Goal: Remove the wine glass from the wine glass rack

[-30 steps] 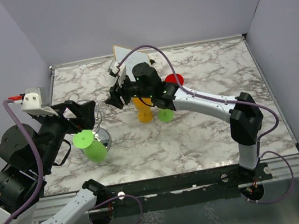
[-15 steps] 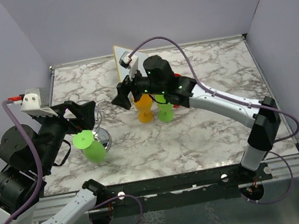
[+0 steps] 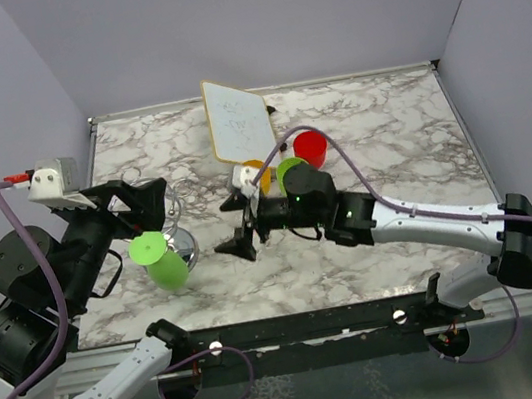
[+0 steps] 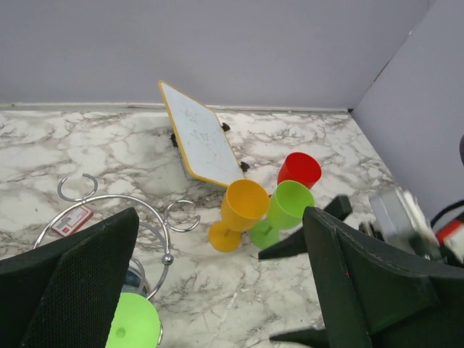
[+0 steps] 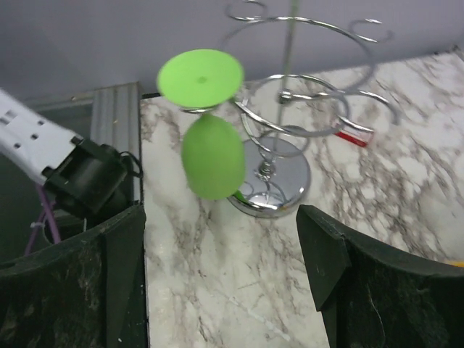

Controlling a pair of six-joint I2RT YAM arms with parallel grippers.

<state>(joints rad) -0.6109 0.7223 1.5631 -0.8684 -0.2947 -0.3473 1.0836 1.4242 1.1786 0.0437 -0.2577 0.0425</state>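
The green wine glass (image 5: 211, 156) hangs upside down by its foot from a wire arm of the chrome wine glass rack (image 5: 272, 190), at the counter's (image 3: 376, 253) left side. The right end effector (image 3: 236, 226) faces it, spread wide and empty. The left end effector (image 3: 149, 204), also spread, hovers above the rack. Best to grip the bowl squarely, then slide the foot out along the wire so the stand stays upright. A second ago the right arm stood farther back over the orange glass (image 4: 243, 205), jaws narrower.
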